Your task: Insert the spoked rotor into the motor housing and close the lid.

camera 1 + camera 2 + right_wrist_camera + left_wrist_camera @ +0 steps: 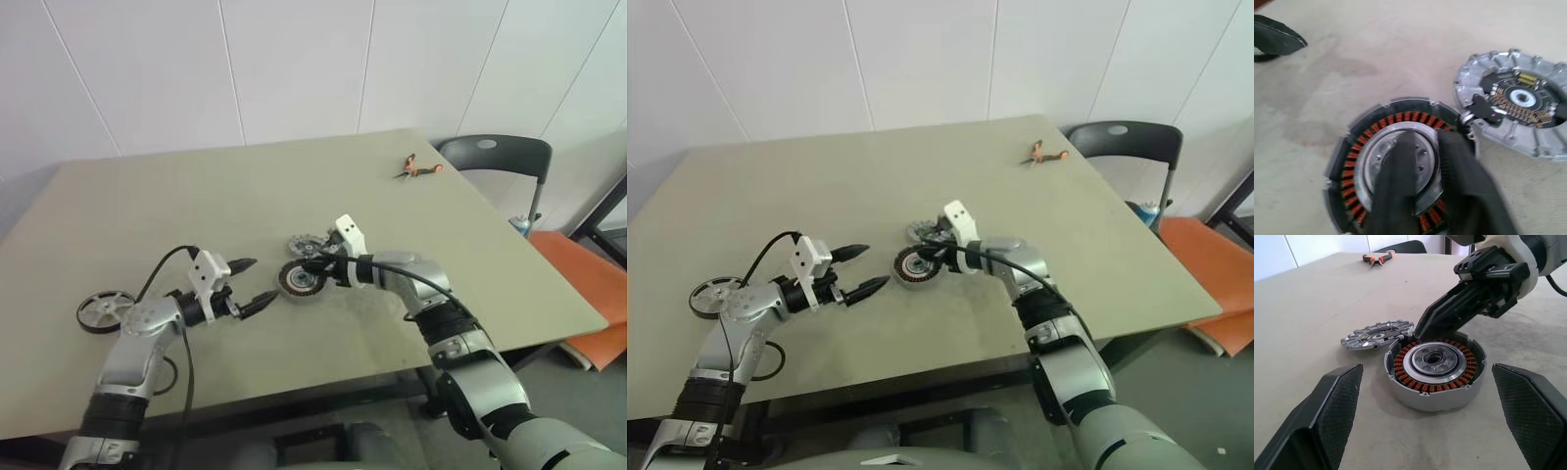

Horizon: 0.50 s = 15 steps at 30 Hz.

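Note:
The motor housing (300, 279), a ring of copper windings around a silvery centre, sits on the table near its middle. The grey lid (308, 243) lies flat just behind it, cut-out face up. My right gripper (319, 265) is nearly shut, its tips at the housing's (1364, 147) far rim beside the lid (1518, 105). Left of the housing (1435, 399), my left gripper (258, 281) stands open and points at it, a short gap away. The spoked rotor (105, 310) lies flat at the table's left, beside my left forearm.
Orange-handled pliers (419, 167) lie at the far right of the table (294, 186). A dark chair (495, 157) stands past the right corner, with an orange surface (588, 284) beside it. A black cable (162, 269) loops over my left arm.

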Each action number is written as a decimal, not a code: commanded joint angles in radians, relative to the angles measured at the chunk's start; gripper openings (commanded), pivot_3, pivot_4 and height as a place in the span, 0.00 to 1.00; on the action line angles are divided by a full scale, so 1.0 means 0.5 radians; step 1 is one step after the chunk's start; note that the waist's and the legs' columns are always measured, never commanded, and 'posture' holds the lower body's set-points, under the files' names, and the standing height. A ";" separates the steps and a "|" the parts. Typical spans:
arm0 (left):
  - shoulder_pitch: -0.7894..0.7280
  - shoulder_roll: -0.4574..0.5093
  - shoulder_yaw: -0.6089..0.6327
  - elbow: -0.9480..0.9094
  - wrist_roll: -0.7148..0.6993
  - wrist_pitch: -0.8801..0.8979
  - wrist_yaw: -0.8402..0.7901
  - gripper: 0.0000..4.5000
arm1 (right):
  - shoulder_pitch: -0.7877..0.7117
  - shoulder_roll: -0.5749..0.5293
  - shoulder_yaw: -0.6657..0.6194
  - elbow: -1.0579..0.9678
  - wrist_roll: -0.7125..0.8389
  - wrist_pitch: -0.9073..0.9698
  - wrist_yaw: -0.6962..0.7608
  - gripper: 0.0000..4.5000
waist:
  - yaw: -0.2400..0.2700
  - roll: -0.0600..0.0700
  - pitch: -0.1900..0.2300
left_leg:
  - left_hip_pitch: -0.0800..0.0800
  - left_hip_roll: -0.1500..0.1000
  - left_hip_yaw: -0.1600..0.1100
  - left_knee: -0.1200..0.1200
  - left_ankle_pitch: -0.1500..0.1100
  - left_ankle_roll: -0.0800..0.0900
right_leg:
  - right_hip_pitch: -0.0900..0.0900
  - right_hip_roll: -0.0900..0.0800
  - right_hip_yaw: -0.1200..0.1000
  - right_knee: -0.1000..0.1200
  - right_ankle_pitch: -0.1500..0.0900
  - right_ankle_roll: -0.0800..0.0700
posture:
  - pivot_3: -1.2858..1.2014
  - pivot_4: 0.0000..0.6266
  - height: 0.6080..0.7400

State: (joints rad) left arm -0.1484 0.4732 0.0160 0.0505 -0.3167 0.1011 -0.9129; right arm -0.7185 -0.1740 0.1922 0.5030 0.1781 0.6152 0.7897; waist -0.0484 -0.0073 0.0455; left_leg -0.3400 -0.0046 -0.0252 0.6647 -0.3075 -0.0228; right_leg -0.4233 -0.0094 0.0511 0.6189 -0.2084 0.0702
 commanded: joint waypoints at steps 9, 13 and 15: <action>-0.028 0.009 0.023 0.070 0.001 -0.087 -0.018 1.00 | 0.072 0.016 0.210 -0.115 -0.173 -0.124 -0.002 0.00 | 0.001 0.000 0.000 | 0.000 0.000 0.000 0.000 0.000 0.000 | 0.000 0.000 0.000 0.000 0.000 0.000 | 0.52 0.00 1.00; -0.035 0.021 0.034 0.104 0.003 -0.110 -0.021 1.00 | 0.151 -0.075 0.282 -0.147 -0.156 0.042 0.175 0.00 | 0.001 -0.001 -0.001 | 0.001 0.000 0.000 0.000 0.000 0.000 | 0.001 0.000 0.000 0.000 -0.001 -0.002 | 0.52 0.00 1.00; -0.036 0.022 0.034 0.106 0.004 -0.114 -0.020 1.00 | 0.203 -0.143 0.343 -0.235 -0.140 0.123 0.303 0.00 | 0.003 -0.001 -0.001 | 0.002 0.000 0.000 0.000 0.000 0.000 | 0.002 0.000 0.000 0.000 -0.002 -0.002 | 0.52 0.00 1.00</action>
State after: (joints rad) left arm -0.1509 0.4722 0.0162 0.1147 -0.3142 0.0663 -0.9210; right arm -0.6609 -0.2241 0.3016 0.3893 0.1033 0.6089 0.8728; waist -0.0467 -0.0077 0.0448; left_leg -0.3392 -0.0045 -0.0253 0.6647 -0.3075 -0.0228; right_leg -0.4223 -0.0096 0.0511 0.6186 -0.2092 0.0690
